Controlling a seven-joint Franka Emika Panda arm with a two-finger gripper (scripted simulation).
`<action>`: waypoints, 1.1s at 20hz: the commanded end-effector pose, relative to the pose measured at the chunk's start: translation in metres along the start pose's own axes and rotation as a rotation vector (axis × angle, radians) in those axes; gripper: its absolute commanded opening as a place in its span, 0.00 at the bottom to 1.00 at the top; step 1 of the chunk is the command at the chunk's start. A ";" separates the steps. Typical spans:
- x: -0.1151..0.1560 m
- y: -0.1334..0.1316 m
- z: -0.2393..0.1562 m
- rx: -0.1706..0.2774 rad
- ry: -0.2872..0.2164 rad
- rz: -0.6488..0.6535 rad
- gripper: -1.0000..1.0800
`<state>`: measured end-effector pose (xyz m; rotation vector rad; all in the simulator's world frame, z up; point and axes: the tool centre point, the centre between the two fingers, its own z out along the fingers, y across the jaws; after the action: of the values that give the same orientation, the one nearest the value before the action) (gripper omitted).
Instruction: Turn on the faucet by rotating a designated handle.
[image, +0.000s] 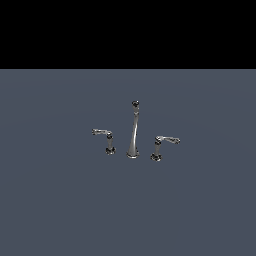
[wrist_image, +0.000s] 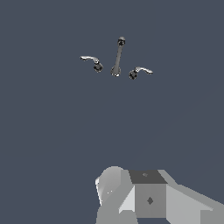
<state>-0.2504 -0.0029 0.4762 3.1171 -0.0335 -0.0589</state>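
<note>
- Exterior view: slate-grey surface (image: 60, 200) fills the lower part of the picture and ends in a straight edge against plain black above. No other room detail shows.
- On that surface stands the faucet (image: 133, 131), a small chrome set: a tall tapered spout with a dark tip in the middle and a short lever post on either side.
- The handle (image: 161, 146) stands at the exterior view's right of the spout, near it but apart, its thin lever pointing away toward the right. The twin handle (image: 106, 140) stands on the other side, lever pointing left.
- My arm and tool do not show in this view.
- Wrist view: the same grey surface (wrist_image: 52, 144) runs to every edge, and the faucet (wrist_image: 118, 57) sits well away from me, with the handle (wrist_image: 138, 71) beside the spout.
- I can read no brand, label or writing anywhere.
- Grey blocks of my own body (wrist_image: 144, 197) fill the near edge; I cannot tell whether my tool is spread or pressed together, and it touches nothing I can see.
</note>
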 end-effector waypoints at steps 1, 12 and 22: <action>0.000 0.000 0.000 0.000 0.000 0.000 0.00; 0.013 -0.005 0.018 0.003 0.000 0.081 0.00; 0.050 -0.014 0.065 0.010 0.000 0.297 0.00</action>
<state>-0.2087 0.0074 0.4184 3.0909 -0.4334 -0.0530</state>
